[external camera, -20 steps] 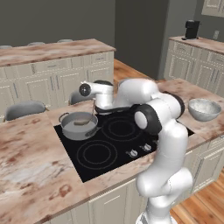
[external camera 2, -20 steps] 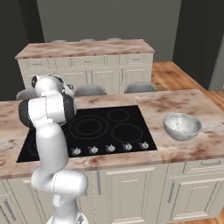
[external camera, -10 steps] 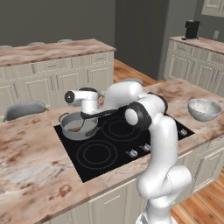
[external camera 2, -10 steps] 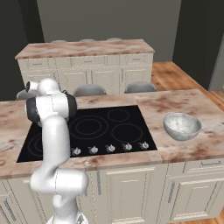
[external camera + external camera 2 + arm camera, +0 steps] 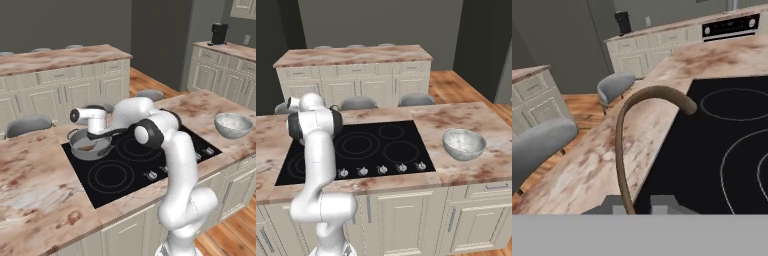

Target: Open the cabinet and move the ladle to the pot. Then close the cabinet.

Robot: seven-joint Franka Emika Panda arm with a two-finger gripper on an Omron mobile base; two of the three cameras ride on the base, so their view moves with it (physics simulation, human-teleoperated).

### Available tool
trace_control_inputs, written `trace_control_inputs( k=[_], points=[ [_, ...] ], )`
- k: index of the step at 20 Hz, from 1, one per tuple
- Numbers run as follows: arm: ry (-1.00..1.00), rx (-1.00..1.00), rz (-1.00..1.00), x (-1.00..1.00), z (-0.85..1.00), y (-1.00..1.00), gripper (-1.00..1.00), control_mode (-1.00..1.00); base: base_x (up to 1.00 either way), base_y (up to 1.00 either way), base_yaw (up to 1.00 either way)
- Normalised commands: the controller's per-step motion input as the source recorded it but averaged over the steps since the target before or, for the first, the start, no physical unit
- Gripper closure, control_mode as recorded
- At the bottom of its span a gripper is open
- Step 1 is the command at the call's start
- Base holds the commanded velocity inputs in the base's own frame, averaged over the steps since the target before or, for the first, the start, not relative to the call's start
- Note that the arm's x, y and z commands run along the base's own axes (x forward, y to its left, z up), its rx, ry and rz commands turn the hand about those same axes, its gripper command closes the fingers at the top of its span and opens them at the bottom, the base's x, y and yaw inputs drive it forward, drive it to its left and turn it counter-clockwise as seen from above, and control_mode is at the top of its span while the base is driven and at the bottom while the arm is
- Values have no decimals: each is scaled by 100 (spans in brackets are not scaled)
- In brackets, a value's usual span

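One pot on cooktop — ladle inside, between narrowly parted fingers.

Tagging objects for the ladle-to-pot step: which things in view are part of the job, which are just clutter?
Job:
- ladle, its handle rising between the fingertips of the gripper
- pot on the cooktop

Just there:
- grey bowl
- stools
- coffee machine

i'm driving in a home kitchen: a black cooktop set in a marble counter, cream cabinets behind it, grey stools alongside.
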Motion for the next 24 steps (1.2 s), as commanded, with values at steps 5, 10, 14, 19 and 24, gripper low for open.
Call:
trace_control_inputs(
  k=[5,10,14,19,24],
  points=[
    [0,1,-7,0,-9,-3,-100,-100,0,0,0],
    [3,4,-5,0,0,-12,-100,-100,0,0,0],
    [1,7,-3,-6,21,-20,-100,-100,0,0,0],
    [4,11,-5,-13,47,-69,-100,-100,0,0,0],
    [0,3,-1,-3,77,-67,-100,-100,0,0,0]
  ],
)
